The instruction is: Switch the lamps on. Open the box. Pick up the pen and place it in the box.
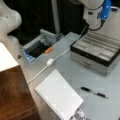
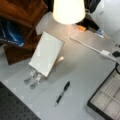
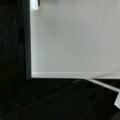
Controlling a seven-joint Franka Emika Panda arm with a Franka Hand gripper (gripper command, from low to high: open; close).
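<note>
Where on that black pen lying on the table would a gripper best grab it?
Probably across the pen's silver middle band, coming straight down from above. It lies flat on the grey table with bare surface on both long sides, so fingers could close across its slim barrel.

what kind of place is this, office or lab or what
Most likely a robotics lab set up as a desk. A white robot arm hangs over an open silver-grey metal box with beige compartments; a black perforated board borders the grey table, where a lit cream lamp shade glows.
</note>
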